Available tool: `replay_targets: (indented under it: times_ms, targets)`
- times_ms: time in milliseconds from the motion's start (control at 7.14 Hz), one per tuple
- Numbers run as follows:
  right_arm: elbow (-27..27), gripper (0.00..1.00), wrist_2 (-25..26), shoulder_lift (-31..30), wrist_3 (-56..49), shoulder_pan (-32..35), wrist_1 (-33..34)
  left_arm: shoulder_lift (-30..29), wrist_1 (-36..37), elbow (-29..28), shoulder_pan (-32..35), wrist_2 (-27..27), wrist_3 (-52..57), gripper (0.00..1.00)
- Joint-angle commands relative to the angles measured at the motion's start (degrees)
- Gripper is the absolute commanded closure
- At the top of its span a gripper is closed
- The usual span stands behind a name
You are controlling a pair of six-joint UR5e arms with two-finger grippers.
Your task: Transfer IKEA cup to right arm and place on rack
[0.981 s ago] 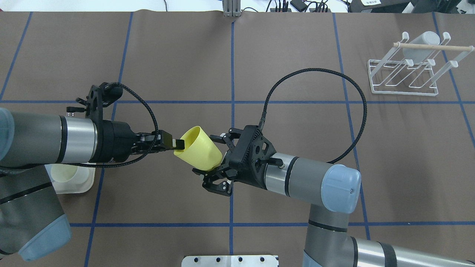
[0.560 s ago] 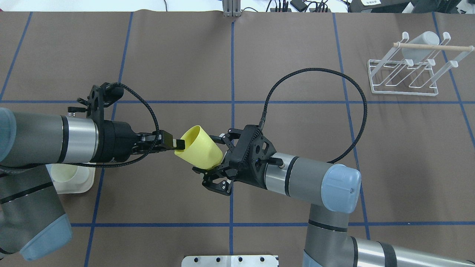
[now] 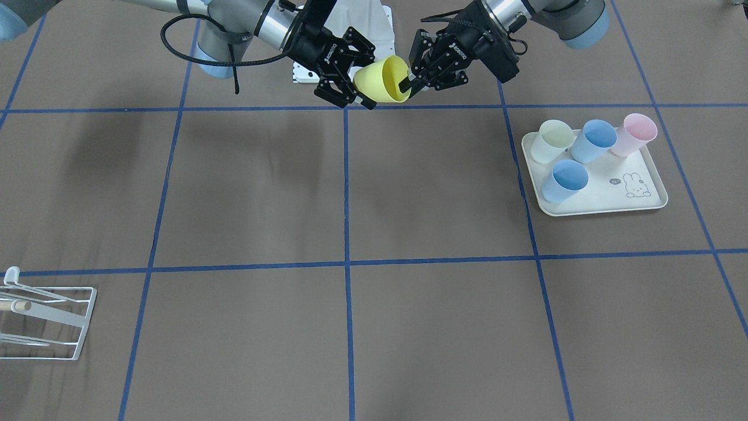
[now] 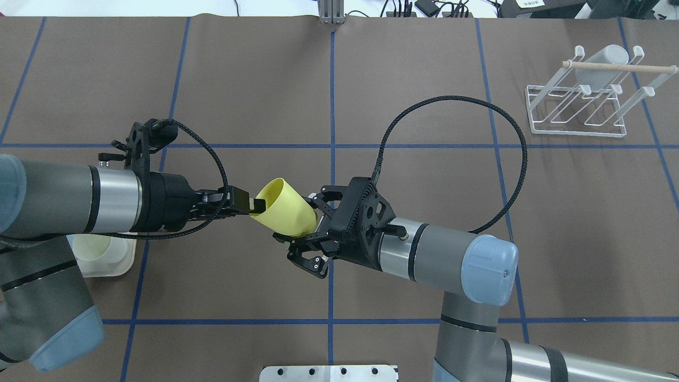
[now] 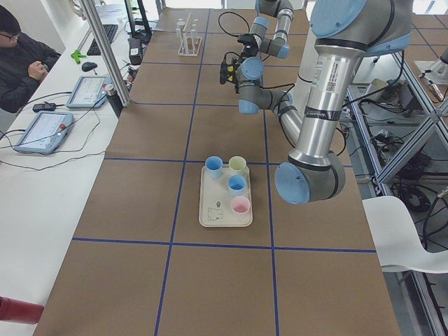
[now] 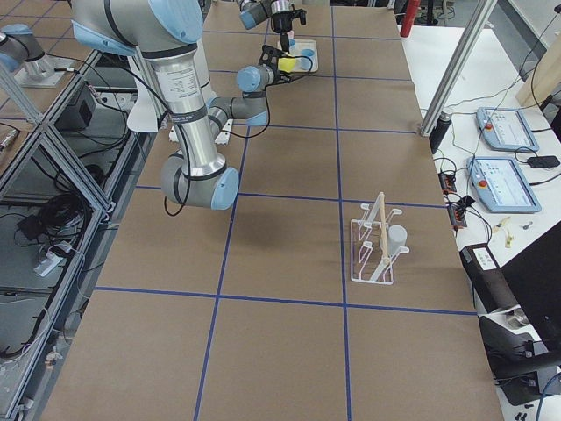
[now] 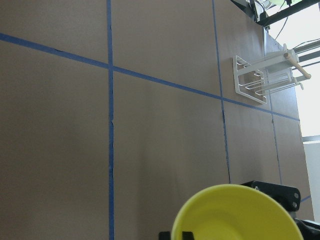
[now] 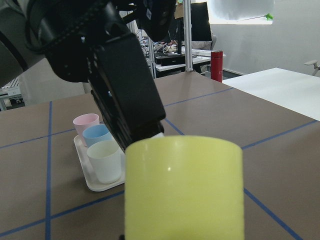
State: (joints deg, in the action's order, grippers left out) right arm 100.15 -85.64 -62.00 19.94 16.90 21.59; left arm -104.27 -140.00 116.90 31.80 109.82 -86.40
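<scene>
Right gripper (image 4: 302, 224) has pushed further onto the yellow cup (image 4: 284, 212) since a second ago. Its fingers have drawn in a bit round the narrow end, and the yellow cup has tipped slightly with it. Left side barely shifts.

Left to right in the overhead view now:
- **Tray:** the cream tray (image 3: 590, 200) sits by the left arm's base with four more cups standing on it.
- **Left gripper:** the left gripper (image 4: 254, 206) is opening at the yellow cup's rim, one finger inside the mouth and one outside.
- **Yellow cup:** it hangs in the air over the middle of the tabletop (image 4: 424, 79), on its side. Its mouth faces the left arm.
- **Right gripper:** its fingers straddle the base end, very near the wall. We cannot tell whether they press on it yet.
- **Rack:** far right and well apart, the rack (image 4: 636, 68) stands with a grey cup (image 4: 609, 54) already on it.

Handling, as we judge it: thin plastic, light, fairly stiff, but the wall will flex if squeezed hard. It is smooth and tapered, so a grip can slide off toward the small end. We'd take it across the body just above the base with a moderate squeeze, mouth left free for a prong. Left should let go only once that hold is firm.
</scene>
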Motion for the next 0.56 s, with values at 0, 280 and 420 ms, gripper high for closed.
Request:
replay_targets:
  times_ms: [0,280,420]
  targets:
    - [-0.04,0.88,0.12,-0.14,-0.08,0.07,-1.03,0.12,0.16,0.34,0.71,-0.04,0.26,0.00]
    - [-0.21,1.00,0.90,-0.92,-0.17,0.59,-0.07,2.39,1.99,0.34,3.43,0.31,4.98,0.00]
    - [-0.30,1.00,0.91,-1.02,-0.60,2.16,3.42,3.02,7.05,0.52,5.88,0.40,9.62,0.00]
